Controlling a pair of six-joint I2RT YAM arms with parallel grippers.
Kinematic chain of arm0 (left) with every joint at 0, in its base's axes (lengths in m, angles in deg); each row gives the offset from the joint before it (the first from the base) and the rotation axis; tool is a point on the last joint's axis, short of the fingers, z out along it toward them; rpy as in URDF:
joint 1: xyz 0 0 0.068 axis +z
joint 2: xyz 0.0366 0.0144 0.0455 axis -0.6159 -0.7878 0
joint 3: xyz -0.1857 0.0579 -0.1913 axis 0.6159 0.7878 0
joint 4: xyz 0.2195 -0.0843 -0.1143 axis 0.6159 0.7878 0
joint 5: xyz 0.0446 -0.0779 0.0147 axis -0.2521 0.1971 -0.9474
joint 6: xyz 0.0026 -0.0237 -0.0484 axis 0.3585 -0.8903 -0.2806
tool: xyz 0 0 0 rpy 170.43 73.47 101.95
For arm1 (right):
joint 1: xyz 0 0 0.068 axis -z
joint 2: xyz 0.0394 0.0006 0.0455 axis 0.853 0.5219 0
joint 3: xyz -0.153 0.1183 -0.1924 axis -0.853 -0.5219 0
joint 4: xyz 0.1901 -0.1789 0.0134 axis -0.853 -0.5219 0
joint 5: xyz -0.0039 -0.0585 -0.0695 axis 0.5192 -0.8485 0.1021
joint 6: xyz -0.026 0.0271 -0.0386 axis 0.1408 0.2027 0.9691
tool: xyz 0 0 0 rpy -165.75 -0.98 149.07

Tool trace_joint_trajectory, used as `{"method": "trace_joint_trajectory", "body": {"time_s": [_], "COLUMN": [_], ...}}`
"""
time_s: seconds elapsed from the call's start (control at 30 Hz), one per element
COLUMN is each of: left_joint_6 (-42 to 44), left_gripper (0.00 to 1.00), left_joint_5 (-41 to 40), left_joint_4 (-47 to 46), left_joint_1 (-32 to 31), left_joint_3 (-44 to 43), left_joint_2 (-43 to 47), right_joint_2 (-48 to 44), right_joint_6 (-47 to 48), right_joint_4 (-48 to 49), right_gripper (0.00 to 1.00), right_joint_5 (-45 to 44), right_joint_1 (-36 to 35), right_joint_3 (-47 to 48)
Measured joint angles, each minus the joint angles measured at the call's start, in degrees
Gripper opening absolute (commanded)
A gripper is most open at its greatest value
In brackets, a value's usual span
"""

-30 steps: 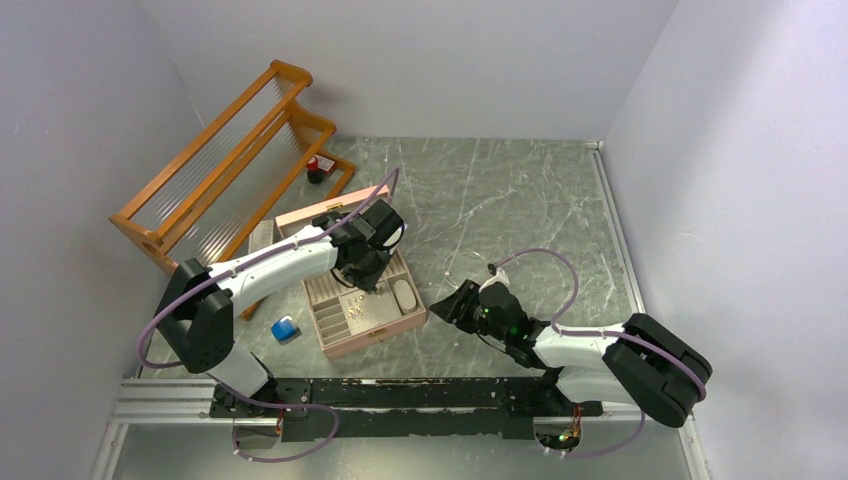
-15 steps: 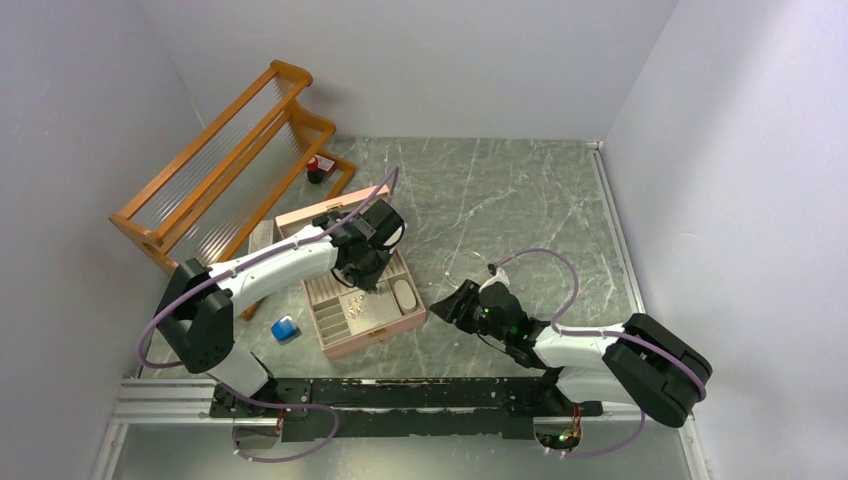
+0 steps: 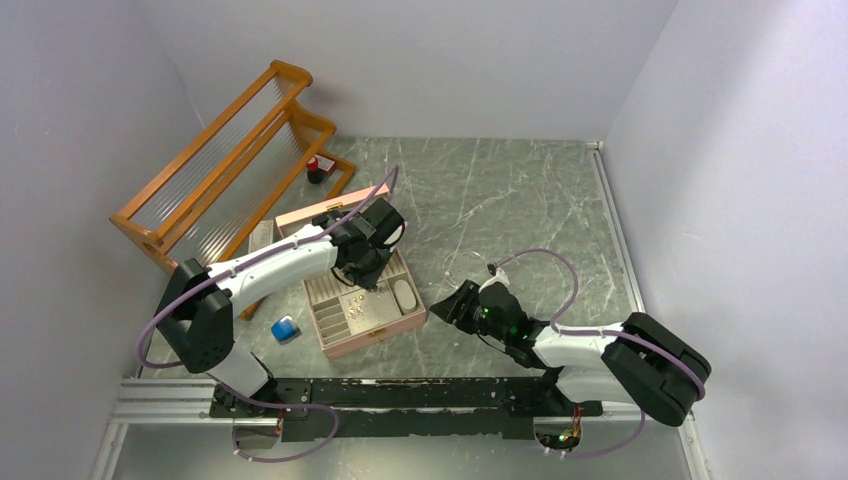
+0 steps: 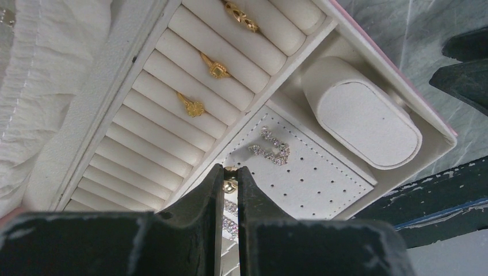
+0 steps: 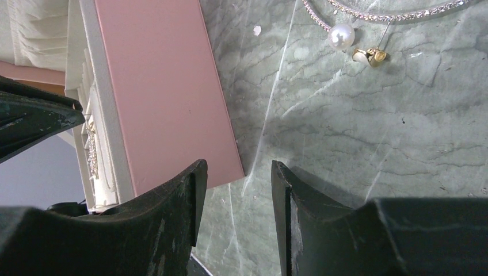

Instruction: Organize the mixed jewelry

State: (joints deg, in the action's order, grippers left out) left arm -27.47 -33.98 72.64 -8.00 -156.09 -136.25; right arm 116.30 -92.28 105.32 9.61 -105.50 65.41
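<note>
The tiny gold piece [image 4: 230, 184] pinched in the left gripper [image 4: 230, 171] is mostly buried between the black fingers [image 4: 198, 201], so no clue what kind it is. Some sparkly rhinestone bits [image 4: 231, 208] lower in that gap barely peek out too. On the right wrist cam, the thin rhinestone-studded hoop [image 5: 397, 15] runs off the top edge. From overhead, the little pieces [image 3: 355, 309] in the pink rectangular jewellery box [image 3: 380, 336] are just specks.

Three gold rings [image 4: 215, 68] sit slotted in cream rolls [image 4: 172, 132]; sparkling silver earrings [image 4: 270, 148] lie at their four o'clock. The left fingers [image 4: 198, 198] pinch a small gold piece [image 4: 230, 184]. On the tabletop [image 5: 345, 144], a pearl [image 5: 340, 35] lies beside a jewelled hoop [image 5: 397, 14], a gold stud [image 5: 371, 56] at its four o'clock.
</note>
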Motion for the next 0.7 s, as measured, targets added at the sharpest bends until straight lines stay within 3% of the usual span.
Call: {"method": "trace_joint_trajectory", "body": {"time_s": [0.7], "left_joint_6": [0.02], "left_gripper": [0.07], "left_joint_5": [0.42], "left_joint_4": [0.24], "left_joint_1": [0.0], "left_joint_3": [0.04], "left_joint_2": [-0.02], "right_joint_2": [0.44], "right_joint_6": [0.0], "right_joint_4": [-0.02], "right_gripper": [0.49], "right_joint_5": [0.0], "right_joint_1": [0.0], "right_joint_3": [0.0]}}
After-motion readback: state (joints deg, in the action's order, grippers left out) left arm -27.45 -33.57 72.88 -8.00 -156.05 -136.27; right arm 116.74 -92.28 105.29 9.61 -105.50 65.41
